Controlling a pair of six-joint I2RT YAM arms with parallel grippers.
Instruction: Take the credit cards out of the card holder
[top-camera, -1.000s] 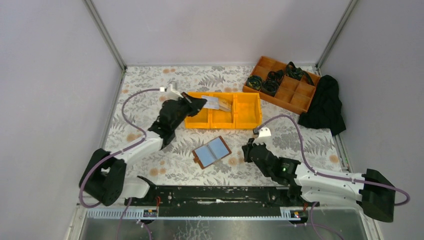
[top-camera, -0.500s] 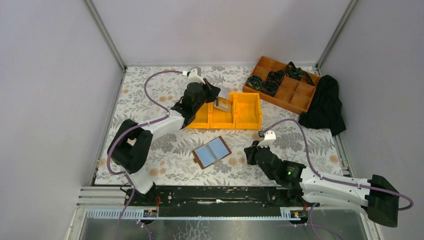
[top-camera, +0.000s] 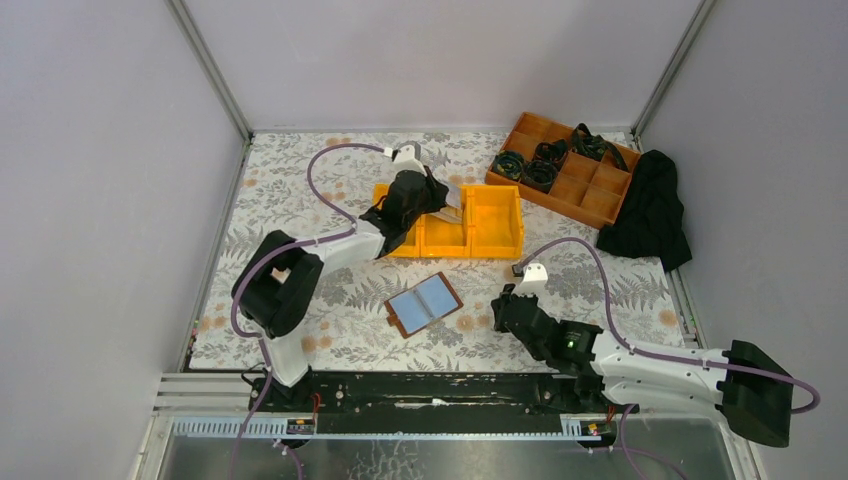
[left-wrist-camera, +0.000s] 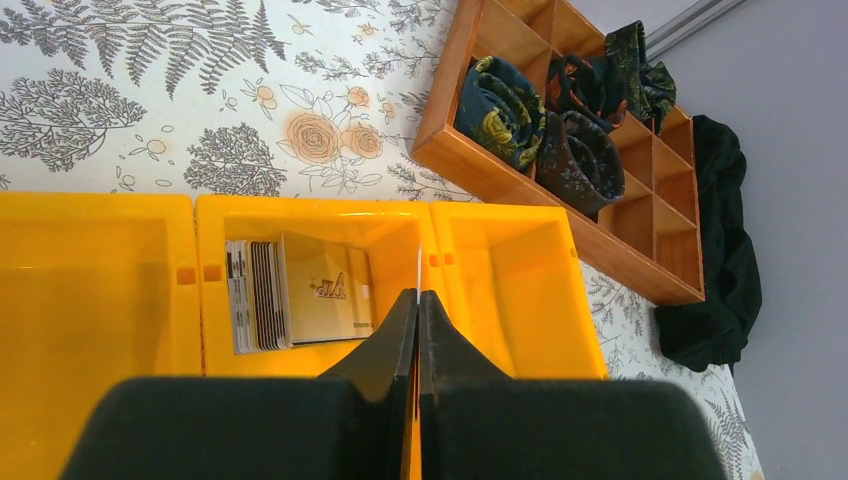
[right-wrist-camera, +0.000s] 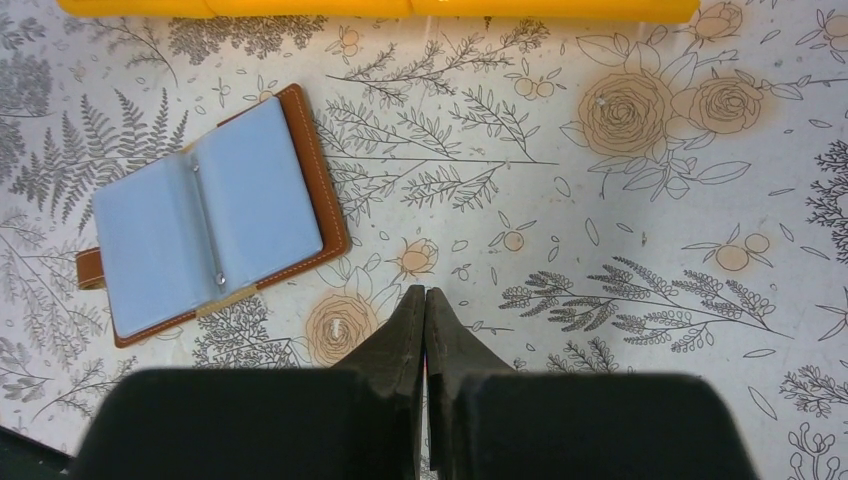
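Since a second ago, the left arm is swung from the bin's left end to above its middle, while the right arm is hardly shifted. From above, the left tool (top-camera: 438, 196) is held over the middle compartment of the yellow bin (top-camera: 497, 222). The card holder (top-camera: 423, 304) lies open on the desk (top-camera: 270, 190), apart from the right tool (top-camera: 497, 303). At the left wrist, the fingertips are pressed together on a thin pale edge, judged to be a pinched card (left-wrist-camera: 418, 262) held edge-on. The credit cards (left-wrist-camera: 300, 295) already taken out are stacked in the middle compartment. The pinched card is lined up almost with the divider to the right compartment. The tool is therefore best shifted toward the stack, lowered close and tilted flat before the grip is eased, lest the card be caught on the wall. At the right wrist, the tool is closed on nothing above the desk, near the holder's open pale sleeves; whether any card remains inside cannot be told.
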